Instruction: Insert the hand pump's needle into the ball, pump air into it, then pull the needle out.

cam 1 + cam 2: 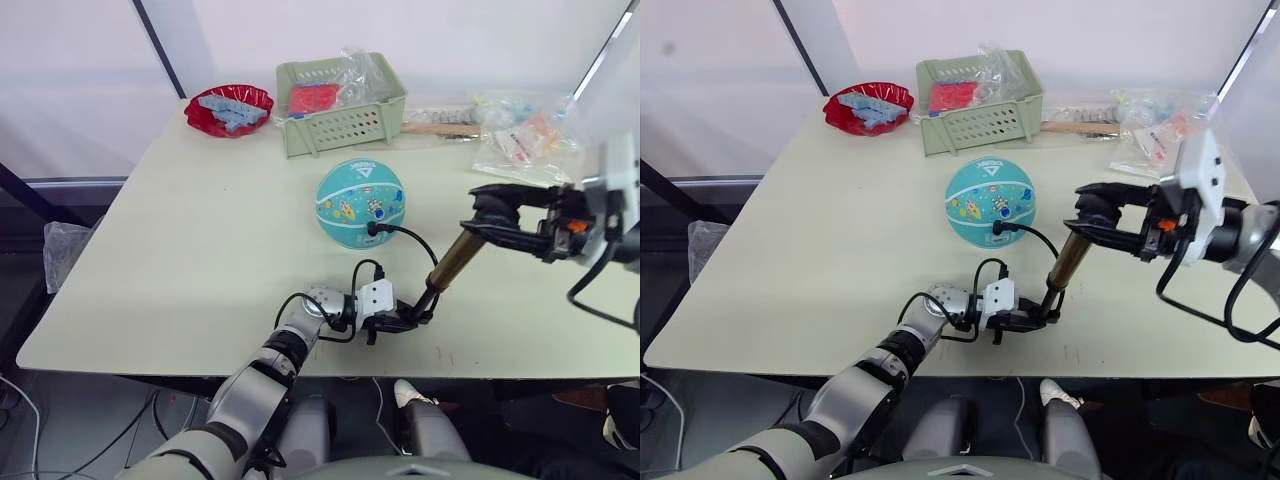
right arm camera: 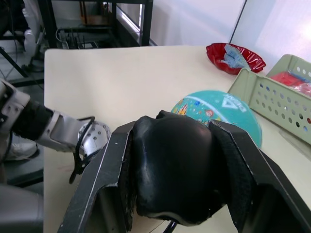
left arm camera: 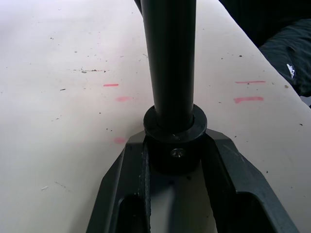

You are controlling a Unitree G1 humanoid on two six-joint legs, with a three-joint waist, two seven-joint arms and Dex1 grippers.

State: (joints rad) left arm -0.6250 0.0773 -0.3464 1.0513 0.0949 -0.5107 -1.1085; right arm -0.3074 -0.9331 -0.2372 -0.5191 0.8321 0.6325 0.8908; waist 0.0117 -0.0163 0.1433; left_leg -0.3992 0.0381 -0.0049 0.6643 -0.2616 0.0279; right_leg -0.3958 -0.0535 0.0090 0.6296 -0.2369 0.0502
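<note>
The ball (image 1: pixel 360 203) sits round on the worktop (image 1: pixel 190 260), roughly mid-worktop, white label patch facing up. The hand pump (image 1: pixel 448 268) stands tilted betw. my two arms, just beside the ball on my right, not touching it. My left pincer (image 1: pixel 400 322) pinches the pump's lower black end cap, low near the worktop's front edge; in the left wrist view both fingers (image 3: pixel 124 189) press against the cap w/ the cylinder rising straight away from them. My right pincer (image 1: pixel 490 228) is closed around the black T-handle (image 2: pixel 172 167) at the pump's upper end; in the right wrist view the handle fills the gap betw. the fingers, w/ the ball behind it. The thin black hose (image 1: pixel 415 243) loops from the pump's lower end up & over to the ball, its small black fitting (image 1: pixel 375 229) touching the ball's front-lower side. The needle itself is too small to see; can't tell how deep it sits.

At the far edge: a red bowl (image 1: pixel 229 109) w/ sth light blue inside, on my left; a pale green basket (image 1: pixel 340 106) w/ red items & clear plastic beside it; clear bags of small items (image 1: pixel 520 135) on my right.
</note>
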